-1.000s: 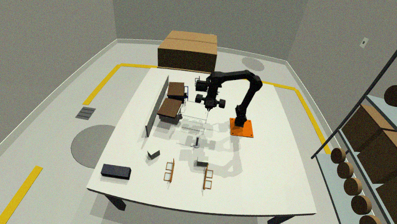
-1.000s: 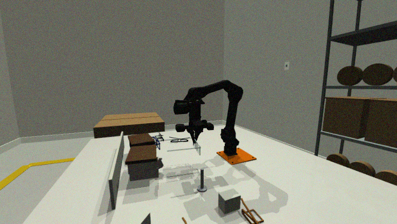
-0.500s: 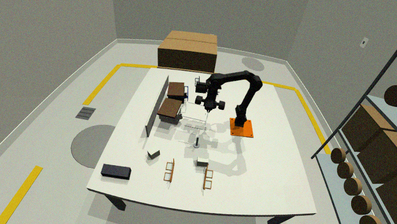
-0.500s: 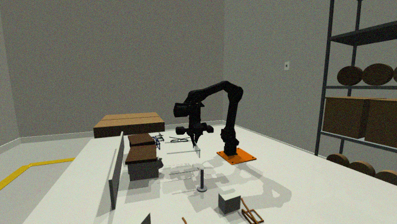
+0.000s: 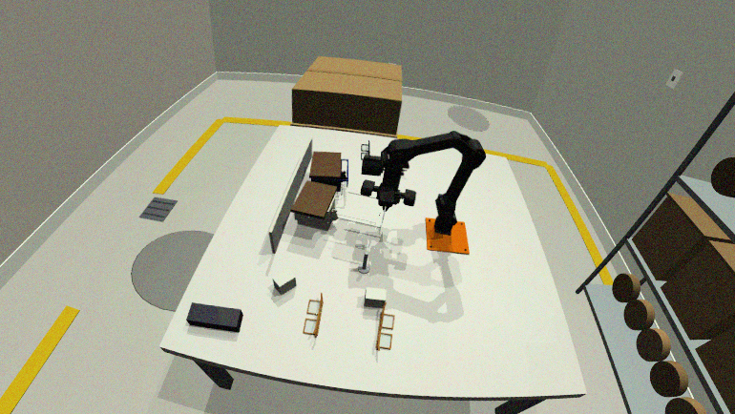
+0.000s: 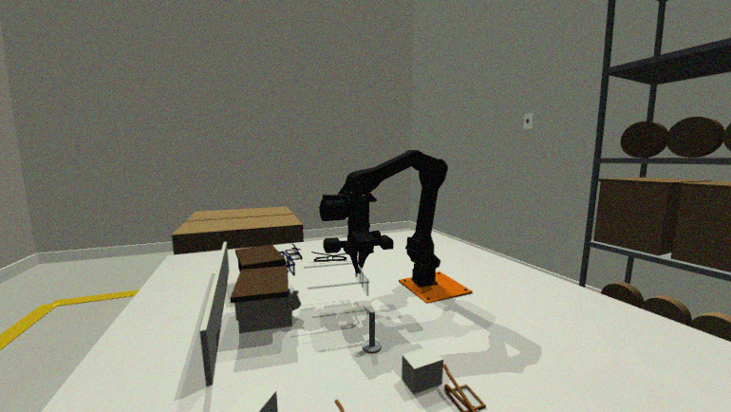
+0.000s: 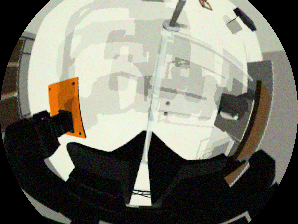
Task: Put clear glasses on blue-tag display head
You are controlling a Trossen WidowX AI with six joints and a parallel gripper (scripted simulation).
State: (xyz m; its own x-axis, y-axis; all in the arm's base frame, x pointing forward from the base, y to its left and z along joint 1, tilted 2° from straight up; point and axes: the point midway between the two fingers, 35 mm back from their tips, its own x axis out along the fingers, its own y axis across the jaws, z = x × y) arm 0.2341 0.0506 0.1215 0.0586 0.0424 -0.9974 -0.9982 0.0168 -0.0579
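My gripper (image 5: 385, 207) (image 6: 358, 273) (image 7: 147, 133) is shut on the clear glasses (image 5: 382, 220) (image 6: 364, 280) (image 7: 155, 92) at the top of their front frame. The glasses hang above the table, with both temples reaching toward the near display head (image 5: 333, 214) (image 6: 295, 300). The temple ends are close to that head; whether they touch it I cannot tell. The near head sits against a grey block under a brown top. The far display head (image 5: 344, 175) is behind it, with blue glasses (image 5: 347, 167) at it. I cannot make out a blue tag on either head.
A grey upright panel (image 5: 290, 195) (image 6: 215, 317) stands behind the heads. A short post (image 5: 365, 260) (image 6: 372, 327) on a round foot stands nearer the front. A pale block (image 5: 374, 300) (image 6: 421, 373), a dark case (image 5: 215, 318) and brown glasses lie toward the front, black glasses at the back.
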